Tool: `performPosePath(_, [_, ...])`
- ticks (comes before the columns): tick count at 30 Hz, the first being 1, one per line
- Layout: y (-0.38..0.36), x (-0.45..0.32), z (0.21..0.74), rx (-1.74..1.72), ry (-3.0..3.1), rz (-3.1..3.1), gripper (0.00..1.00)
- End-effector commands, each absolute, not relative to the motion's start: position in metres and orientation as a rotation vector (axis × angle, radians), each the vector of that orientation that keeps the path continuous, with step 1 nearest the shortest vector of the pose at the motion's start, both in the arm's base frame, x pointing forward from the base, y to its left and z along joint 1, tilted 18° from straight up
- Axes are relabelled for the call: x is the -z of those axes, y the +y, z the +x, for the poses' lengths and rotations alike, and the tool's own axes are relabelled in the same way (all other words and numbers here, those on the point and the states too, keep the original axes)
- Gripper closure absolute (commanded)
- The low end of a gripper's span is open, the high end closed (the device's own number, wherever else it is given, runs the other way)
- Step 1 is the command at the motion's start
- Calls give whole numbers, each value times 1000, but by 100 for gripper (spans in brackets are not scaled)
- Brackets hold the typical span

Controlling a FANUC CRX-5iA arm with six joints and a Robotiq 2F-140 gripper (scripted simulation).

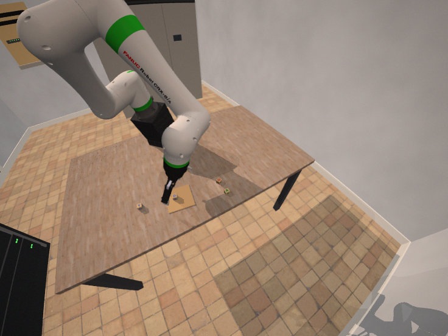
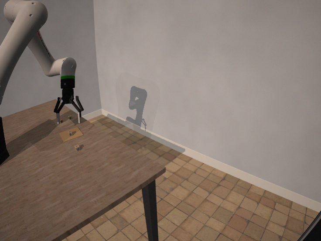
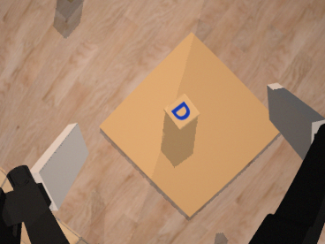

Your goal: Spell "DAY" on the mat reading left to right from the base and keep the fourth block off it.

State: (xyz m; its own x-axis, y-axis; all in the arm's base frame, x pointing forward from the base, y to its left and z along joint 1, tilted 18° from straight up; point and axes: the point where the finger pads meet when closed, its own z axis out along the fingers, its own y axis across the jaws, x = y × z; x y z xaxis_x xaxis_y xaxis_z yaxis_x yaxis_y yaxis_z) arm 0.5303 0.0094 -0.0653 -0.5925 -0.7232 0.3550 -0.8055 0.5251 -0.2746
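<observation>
The mat (image 1: 186,203) (image 2: 77,132) (image 3: 190,190) lies flat. The D block (image 1: 175,196) (image 2: 70,133) (image 3: 181,111) sits on it near the middle, blue D on top, its sides roughly parallel to the mat's edges. A block with a blue letter, seemingly Y, on top (image 1: 139,206) (image 2: 77,147) lies off the mat. On the mat's other side lie a block with an orange letter (image 1: 218,179) (image 2: 61,121) and one with a green letter, perhaps A (image 1: 226,190) (image 2: 69,117). My gripper (image 2: 69,122) (image 3: 172,121) is open and empty, above the mat, fingers either side of the D block in the wrist view.
The wooden table (image 1: 108,224) (image 2: 90,176) carries the mat and blocks. Its long edge runs close beyond the mat and the green-letter block. The robot's dark base (image 1: 153,126) stands at the opposite side. A black cabinet (image 1: 23,274) stands on the floor beside the table.
</observation>
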Motion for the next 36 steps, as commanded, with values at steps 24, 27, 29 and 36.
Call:
performPosePath(24, [-1, -31, 544, -359, -2061, 1970, 0])
performPosePath(27, [-2, -49, 544, -308, -1950, 2088, 0])
performPosePath(29, [-2, -49, 544, -308, -1948, 2090, 0])
performPosePath(36, [-3, -84, 542, -216, -1718, 2309, 0])
